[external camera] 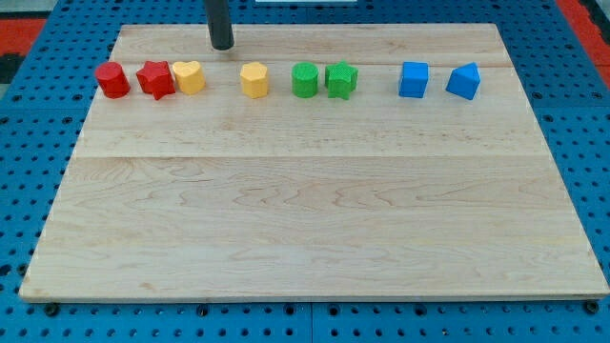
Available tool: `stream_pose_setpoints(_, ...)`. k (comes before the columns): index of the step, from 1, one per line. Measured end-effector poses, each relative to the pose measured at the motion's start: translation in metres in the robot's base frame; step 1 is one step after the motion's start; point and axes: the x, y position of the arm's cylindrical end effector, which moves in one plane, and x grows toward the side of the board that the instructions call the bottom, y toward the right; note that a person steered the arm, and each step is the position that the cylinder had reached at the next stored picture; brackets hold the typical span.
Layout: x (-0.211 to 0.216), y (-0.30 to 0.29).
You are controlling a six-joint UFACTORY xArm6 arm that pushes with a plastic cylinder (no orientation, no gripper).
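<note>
— Where the row of blocks runs near the view's top, what sits closest to my tip (221,45)?

— The yellow heart block (190,76), just below it; the red star block (155,78) touches that one, the red cylinder (112,80) lies beside.

— And rightward?

— Yellow hexagon block (254,80), green cylinder (304,80), green star block (340,79), blue cube (414,79), blue wedge block (463,81) on the wooden tabletop (305,210). I have no hand; my tip touches nothing.

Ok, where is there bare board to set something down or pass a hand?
The wide stretch of wooden board from the block row to the view's bottom is bare. So is the gap between the green star and blue cube. Crowded: red star against yellow heart, my tip just above.
</note>
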Motion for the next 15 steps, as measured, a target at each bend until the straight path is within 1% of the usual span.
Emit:
stream_pose_setpoints(6, 0.002, 0.002)
stream_pose_setpoints(9, 0.002, 0.019)
stream_pose_setpoints(10, 0.001, 0.042)
stream_pose_setpoints(11, 0.001, 0.098)
stream_pose_setpoints(12, 0.002, 0.123)
stream_pose_setpoints(15, 0.001, 0.126)
